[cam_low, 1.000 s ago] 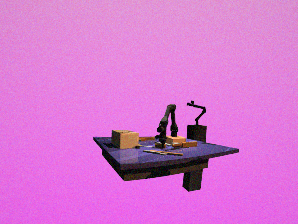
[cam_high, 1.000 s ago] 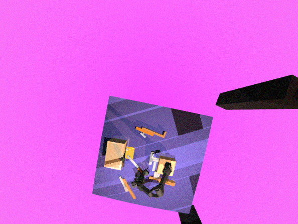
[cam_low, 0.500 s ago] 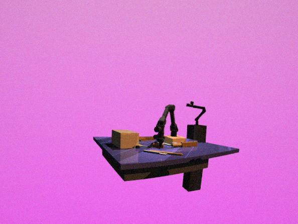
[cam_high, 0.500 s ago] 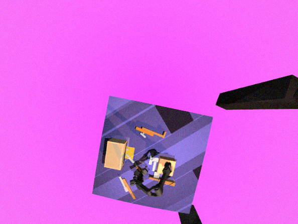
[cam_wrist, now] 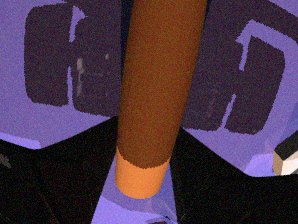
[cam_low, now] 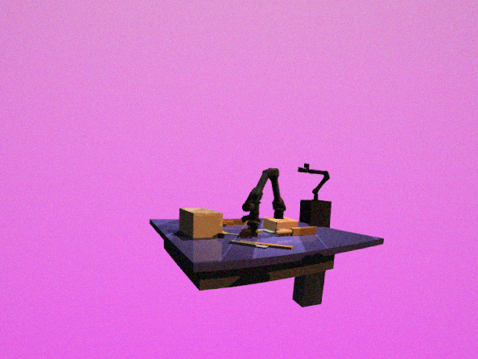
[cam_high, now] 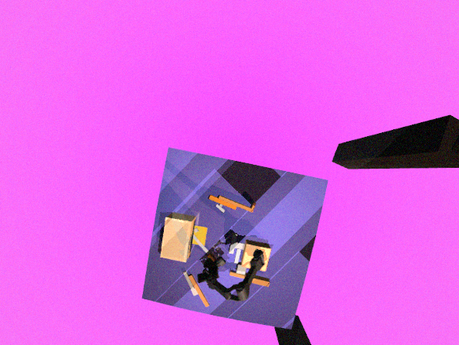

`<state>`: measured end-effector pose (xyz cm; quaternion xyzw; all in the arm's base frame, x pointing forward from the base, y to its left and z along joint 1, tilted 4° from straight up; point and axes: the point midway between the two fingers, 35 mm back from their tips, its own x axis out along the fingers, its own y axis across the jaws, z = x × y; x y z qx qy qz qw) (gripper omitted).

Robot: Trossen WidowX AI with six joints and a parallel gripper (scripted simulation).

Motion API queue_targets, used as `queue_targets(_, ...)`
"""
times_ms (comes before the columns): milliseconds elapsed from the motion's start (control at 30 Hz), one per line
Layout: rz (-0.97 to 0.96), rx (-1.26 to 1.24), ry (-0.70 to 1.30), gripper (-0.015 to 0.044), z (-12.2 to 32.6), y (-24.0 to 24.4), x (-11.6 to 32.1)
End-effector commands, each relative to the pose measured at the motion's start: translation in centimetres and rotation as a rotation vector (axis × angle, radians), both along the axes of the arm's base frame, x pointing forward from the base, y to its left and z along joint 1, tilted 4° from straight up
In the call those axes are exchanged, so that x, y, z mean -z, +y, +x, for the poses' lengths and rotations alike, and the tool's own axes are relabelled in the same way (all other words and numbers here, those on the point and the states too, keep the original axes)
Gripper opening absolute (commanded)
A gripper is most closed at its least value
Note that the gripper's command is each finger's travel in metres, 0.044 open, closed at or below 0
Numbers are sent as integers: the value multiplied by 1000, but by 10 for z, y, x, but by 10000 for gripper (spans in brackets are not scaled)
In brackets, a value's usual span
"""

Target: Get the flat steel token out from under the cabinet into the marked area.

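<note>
On bench (cam_high: 305,209) (cam_low: 342,237), top view: tan cabinet (cam_high: 178,240) (cam_low: 207,225) at left; yellow marked area (cam_high: 200,235) beside it; pale shaft (cam_high: 201,244) reaching across area toward arm. Exterior view: fingers (cam_low: 253,234) low, right of cabinet. Wrist view: fingers closed on orange handle (cam_wrist: 159,80). Steel token: location cannot be told.

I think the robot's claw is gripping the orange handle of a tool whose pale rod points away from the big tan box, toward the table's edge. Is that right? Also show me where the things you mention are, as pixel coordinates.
Not quite: the pale rod (cam_high: 201,244) points toward the big tan box (cam_high: 175,240) (cam_low: 207,225), as the top view shows. The claw (cam_wrist: 145,150) is indeed gripping the orange handle (cam_wrist: 140,182).
</note>
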<state>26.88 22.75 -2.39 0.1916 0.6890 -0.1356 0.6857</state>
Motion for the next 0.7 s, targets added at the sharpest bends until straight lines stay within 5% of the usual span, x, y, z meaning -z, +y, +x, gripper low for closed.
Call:
queue_targets(0,0,0,-3,0,8,-3,0)
queue_targets(667,-1,0,-6,0,42,-18,0)
